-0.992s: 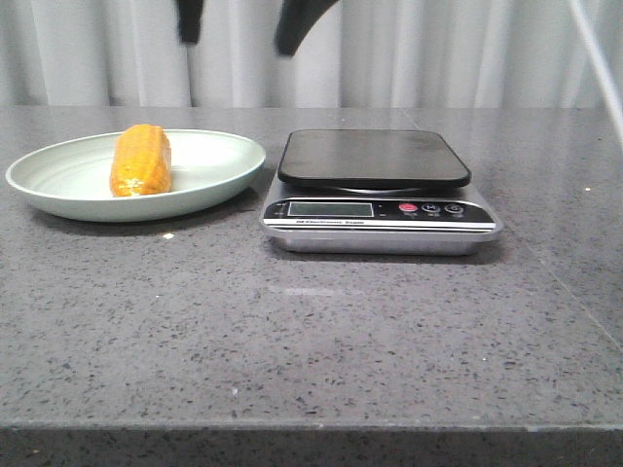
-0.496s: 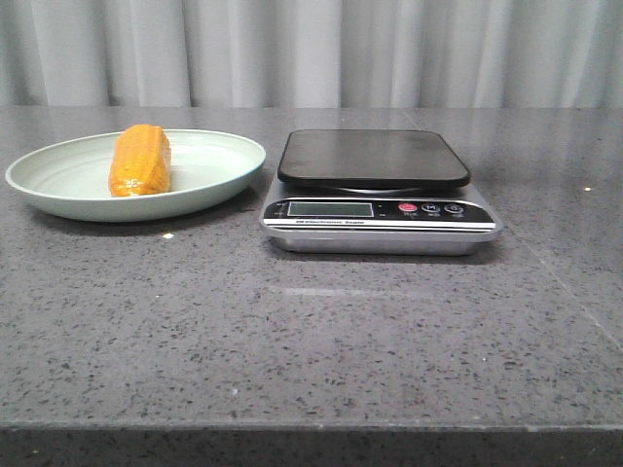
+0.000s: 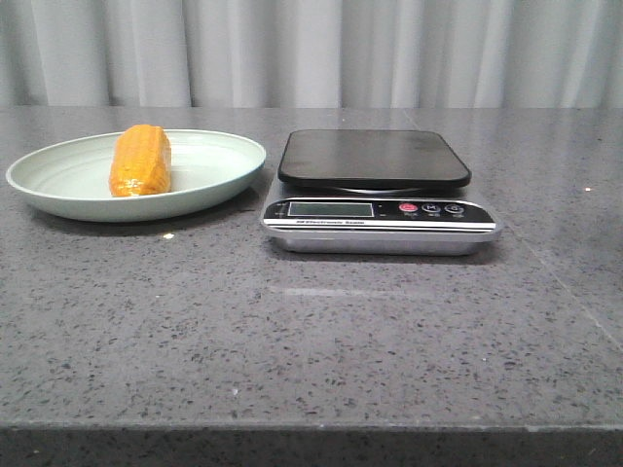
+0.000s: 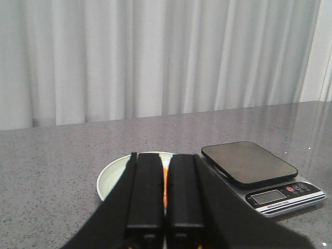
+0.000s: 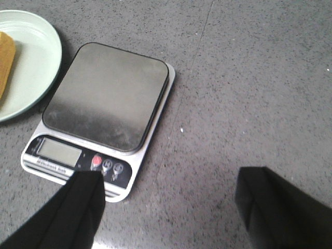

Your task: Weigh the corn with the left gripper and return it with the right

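The stubby orange-yellow corn (image 3: 141, 161) lies on the pale green plate (image 3: 58, 199) at the left of the table. The scale (image 3: 375, 161) stands to the right of the plate with nothing on its black platform. Neither gripper shows in the front view. In the left wrist view my left gripper (image 4: 165, 156) is shut and empty, well short of the plate (image 4: 111, 179); a sliver of corn (image 4: 165, 181) shows through the slit between the fingers. My right gripper (image 5: 171, 181) is open and empty above the table beside the scale (image 5: 106, 96).
A grey speckled tabletop (image 3: 321, 341) runs to its front edge. A pale curtain (image 3: 389, 49) hangs behind the table. In the right wrist view, part of the plate (image 5: 31, 67) and an end of the corn (image 5: 4, 57) show beyond the scale.
Two dark gripper shapes at the top of the front view a second ago have gone out of that view. The corn, plate and scale have not moved.
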Controlling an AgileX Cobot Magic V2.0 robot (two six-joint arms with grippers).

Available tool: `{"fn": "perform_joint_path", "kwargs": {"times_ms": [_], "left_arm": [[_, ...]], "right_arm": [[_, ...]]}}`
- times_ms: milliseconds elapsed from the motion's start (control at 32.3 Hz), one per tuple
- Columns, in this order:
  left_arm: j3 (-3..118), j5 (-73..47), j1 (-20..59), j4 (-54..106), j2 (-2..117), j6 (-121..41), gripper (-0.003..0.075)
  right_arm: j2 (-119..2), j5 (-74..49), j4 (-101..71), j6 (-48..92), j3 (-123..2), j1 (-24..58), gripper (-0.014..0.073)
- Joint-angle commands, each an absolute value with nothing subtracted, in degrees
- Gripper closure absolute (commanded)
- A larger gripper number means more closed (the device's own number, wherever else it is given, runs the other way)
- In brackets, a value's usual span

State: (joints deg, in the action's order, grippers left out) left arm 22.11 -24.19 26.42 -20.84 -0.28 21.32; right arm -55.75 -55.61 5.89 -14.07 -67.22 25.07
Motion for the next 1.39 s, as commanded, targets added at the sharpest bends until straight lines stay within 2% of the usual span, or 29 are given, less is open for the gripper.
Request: {"fn": "perform_joint_path", "kwargs": {"times_ms": [0, 434, 682, 775, 930, 961, 1054, 1364], "left_arm": [[23.6, -20.0, 26.3, -21.0, -0.9, 21.4, 0.0594], [23.3, -20.3, 26.3, -21.0, -0.9, 21.4, 0.0594], [23.3, -20.3, 26.3, -21.0, -0.9, 21.4, 0.0594], [23.3, -20.3, 26.3, -21.0, -0.9, 21.4, 0.0594], [23.3, -20.3, 26.3, -21.1, -0.9, 21.4, 0.0594], [23.3, -20.3, 26.3, -21.1, -0.9, 21.4, 0.0594], [23.3, -20.3, 26.3, -21.0, -0.9, 21.4, 0.0594], [23.3, -20.3, 26.3, -21.0, -0.9, 21.4, 0.0594]], "right_arm": [[-47.2, -47.5, 8.2, -13.5, -61.0, 24.7, -0.0021], [-14.3, -25.0, 10.2, -13.5, -35.5, 24.8, -0.002], [-5.1, -18.2, 14.6, -13.5, -24.7, 24.8, -0.0017], [-5.0, -18.1, 14.6, -13.5, -23.3, 24.8, 0.0061], [-5.0, -17.5, 14.6, -13.5, -23.0, 24.8, 0.0441], [-5.0, -17.4, 14.5, -13.5, -23.0, 24.8, 0.0464], [-5.0, -17.4, 14.5, -13.5, -23.0, 24.8, 0.0419], [-5.0, -17.4, 14.5, -13.5, -23.0, 24.8, 0.0421]]}}
